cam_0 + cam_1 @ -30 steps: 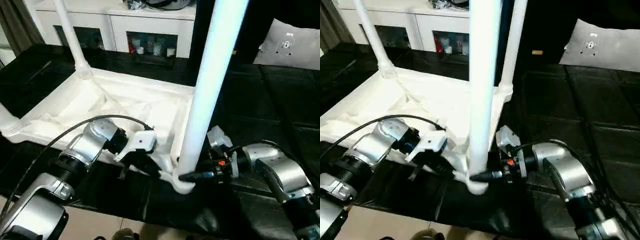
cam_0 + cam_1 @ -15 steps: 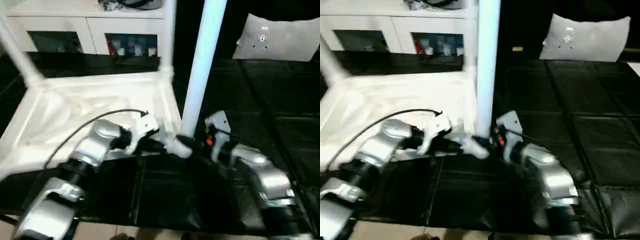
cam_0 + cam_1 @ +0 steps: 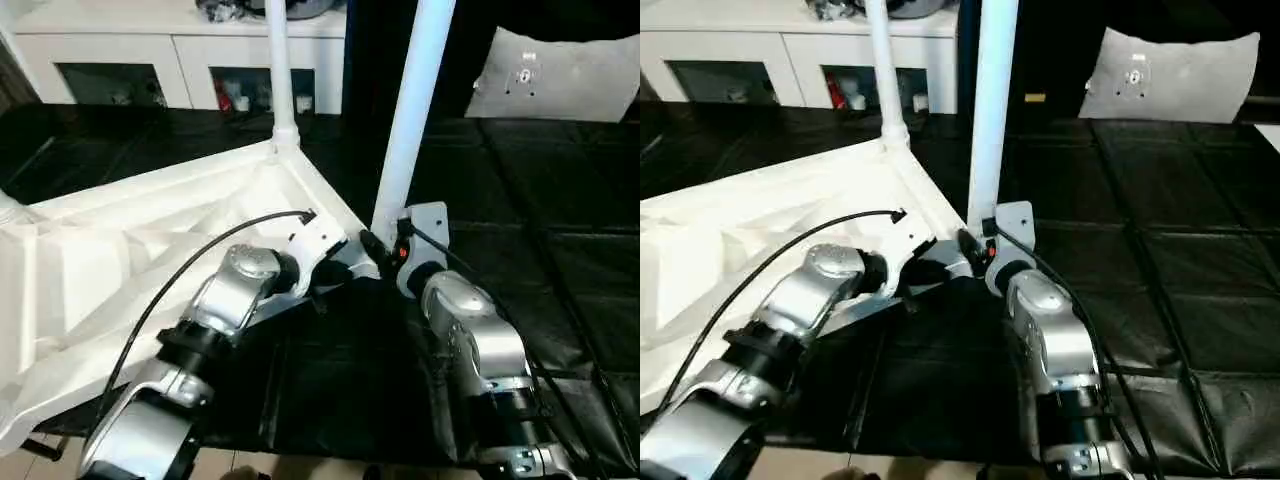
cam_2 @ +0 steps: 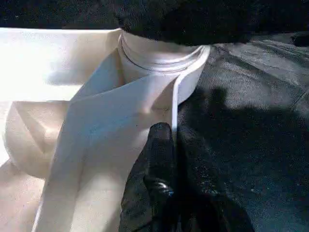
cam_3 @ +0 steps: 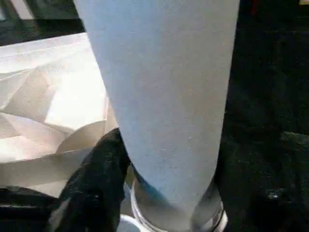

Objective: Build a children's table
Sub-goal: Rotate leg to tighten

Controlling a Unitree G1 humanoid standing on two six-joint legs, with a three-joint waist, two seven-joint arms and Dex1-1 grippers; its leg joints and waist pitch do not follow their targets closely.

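The children's table lies upside down on the black mat, its ribbed white underside facing up. Two white legs stand upright in corner sockets: a near leg and a far leg. My left gripper is shut on the thin rim of the top just beside the near corner socket; in the left wrist view the rim runs down into the closed black fingers. My right gripper is at the base of the near leg, right above its socket.
Black padded mat covers the floor to the right and in front. A white cabinet with glass doors stands at the back. A pale flat piece with a fitting leans at the back right. A black cable loops over my left forearm.
The view has swung. The table top now lies at an angle to the cabinet, its left end nearer me. Both grippers have stayed at the near corner.
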